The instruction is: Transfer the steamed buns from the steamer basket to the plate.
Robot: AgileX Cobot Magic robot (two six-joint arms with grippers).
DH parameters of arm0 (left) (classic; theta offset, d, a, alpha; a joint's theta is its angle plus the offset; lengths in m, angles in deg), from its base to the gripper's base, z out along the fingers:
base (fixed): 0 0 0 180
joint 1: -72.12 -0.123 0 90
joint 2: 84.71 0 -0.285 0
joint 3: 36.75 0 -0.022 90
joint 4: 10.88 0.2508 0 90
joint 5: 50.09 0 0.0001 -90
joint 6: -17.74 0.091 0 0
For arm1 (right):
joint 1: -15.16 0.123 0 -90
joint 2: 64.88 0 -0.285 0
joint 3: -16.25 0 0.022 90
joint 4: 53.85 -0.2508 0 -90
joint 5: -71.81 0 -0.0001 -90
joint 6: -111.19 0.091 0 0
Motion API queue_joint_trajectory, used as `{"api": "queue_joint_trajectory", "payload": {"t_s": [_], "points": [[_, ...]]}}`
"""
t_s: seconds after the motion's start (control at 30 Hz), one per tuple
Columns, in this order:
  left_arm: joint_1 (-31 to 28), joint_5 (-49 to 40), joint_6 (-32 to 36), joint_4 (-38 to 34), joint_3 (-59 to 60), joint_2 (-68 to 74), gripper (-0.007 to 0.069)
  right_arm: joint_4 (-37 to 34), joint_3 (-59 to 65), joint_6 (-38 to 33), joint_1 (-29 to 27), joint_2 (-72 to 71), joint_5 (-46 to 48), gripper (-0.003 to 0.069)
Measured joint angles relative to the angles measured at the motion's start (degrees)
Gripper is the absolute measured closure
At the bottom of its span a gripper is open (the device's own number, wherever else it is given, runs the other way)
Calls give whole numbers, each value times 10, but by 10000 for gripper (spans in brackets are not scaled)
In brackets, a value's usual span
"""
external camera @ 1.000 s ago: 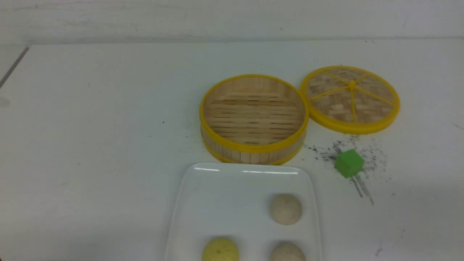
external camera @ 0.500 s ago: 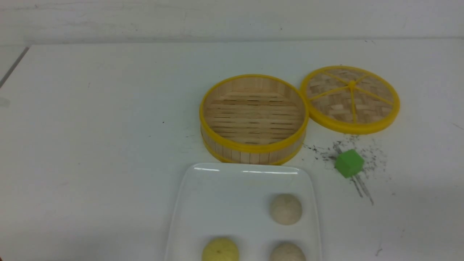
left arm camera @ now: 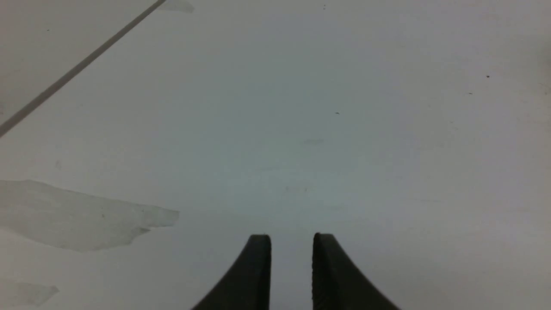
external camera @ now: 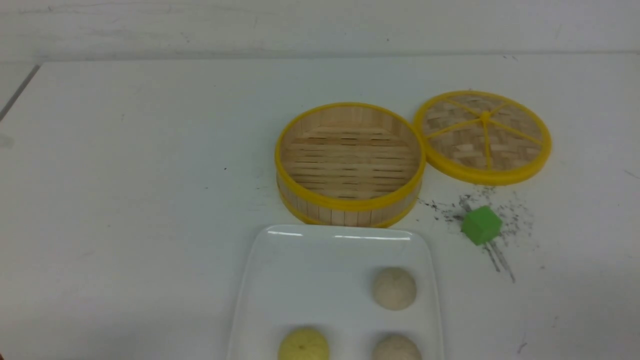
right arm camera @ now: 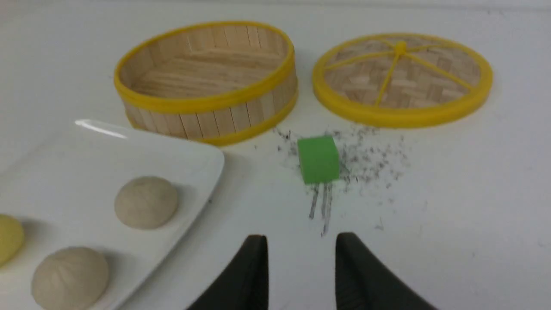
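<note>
All 3 steamed buns already lie on the plate (external camera: pixel 280 280) at the near edge of the scene: 1 beige bun (external camera: pixel 394 288) toward the plate's right side, a second beige bun (external camera: pixel 396 348) nearer still, and the yellow-green bun (external camera: pixel 303 344) to its left. The steamer basket (external camera: pixel 350 207), just beyond the plate's far edge, shows only its bare slatted floor — by the look of it the transfer is complete.

The buns look light, soft and matte, probably easy to dent; a gentle pinch across the widest part of the dome would suit them. The plate is glossy and likely slippery.

The left gripper (left arm camera: pixel 292 241) hangs over bare table with its jaws slightly parted, holding nothing. The right gripper (right arm camera: pixel 301 243) sits near the plate's right side, jaws apart and empty, pointing toward the green cube (right arm camera: pixel 318 159).

No brand, label or writing is readable anywhere.
</note>
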Motion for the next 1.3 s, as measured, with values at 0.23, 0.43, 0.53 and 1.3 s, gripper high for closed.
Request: {"api": "queue_joint_trajectory", "payload": {"t_s": [0.23,0.43,0.53,1.3], "points": [[0,-1,0,6,0,0,445,6,39,0,0,0,11,417],[0,-2,0,9,0,0,444,13,75,1,-23,-1,3,417],[0,-2,0,11,0,0,443,15,88,1,-39,-14,-2,417],[0,-3,0,12,0,0,424,18,105,1,-282,-88,-1,417]]}}
